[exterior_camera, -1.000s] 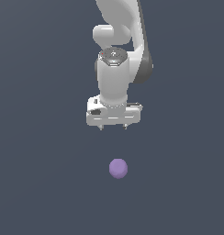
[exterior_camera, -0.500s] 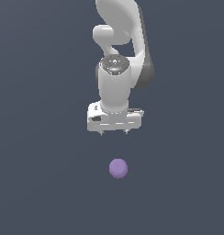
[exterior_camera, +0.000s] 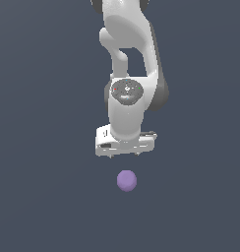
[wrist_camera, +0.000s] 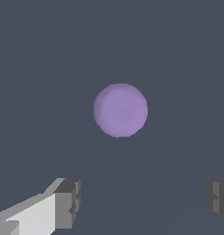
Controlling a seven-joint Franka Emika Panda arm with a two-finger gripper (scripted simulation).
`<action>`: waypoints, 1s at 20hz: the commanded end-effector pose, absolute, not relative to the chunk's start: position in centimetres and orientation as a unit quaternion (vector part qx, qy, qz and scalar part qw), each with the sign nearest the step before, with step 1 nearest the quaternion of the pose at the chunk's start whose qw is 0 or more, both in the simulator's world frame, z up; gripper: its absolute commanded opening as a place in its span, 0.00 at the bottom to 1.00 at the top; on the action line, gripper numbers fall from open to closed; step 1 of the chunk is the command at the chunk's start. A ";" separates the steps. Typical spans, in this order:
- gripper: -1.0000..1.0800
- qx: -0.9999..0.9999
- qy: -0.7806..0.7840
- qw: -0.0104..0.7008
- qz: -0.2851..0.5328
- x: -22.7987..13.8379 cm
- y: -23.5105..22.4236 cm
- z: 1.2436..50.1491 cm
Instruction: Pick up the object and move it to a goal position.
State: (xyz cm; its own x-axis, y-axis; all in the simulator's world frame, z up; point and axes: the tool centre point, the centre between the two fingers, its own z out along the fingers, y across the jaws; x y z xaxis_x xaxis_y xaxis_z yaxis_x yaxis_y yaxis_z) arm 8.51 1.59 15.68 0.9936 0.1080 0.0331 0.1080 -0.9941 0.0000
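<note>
Below jaws, at 6 o'clock in exterior view, light-purple sphere sat on table, untouched. Wrist view showed jaws spread wide, nothing between fingers. I judged task barely begun: descent, grasp, lift, carry to goal all left.
</note>
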 end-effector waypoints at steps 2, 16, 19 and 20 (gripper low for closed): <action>0.96 -0.998 -0.060 0.001 -0.013 10.1 1.9 14.4; 0.96 -0.997 -0.077 0.000 -0.002 14.0 2.8 9.9; 0.96 -0.997 -0.079 0.000 -0.001 14.3 2.9 9.4; 0.96 -0.997 -0.079 0.000 -0.001 14.4 2.9 9.2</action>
State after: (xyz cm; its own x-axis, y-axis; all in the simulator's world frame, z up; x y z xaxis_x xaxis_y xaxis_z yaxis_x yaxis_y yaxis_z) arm 14.23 2.84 9.45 0.9878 0.1559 0.0017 0.1559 -0.9878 0.0000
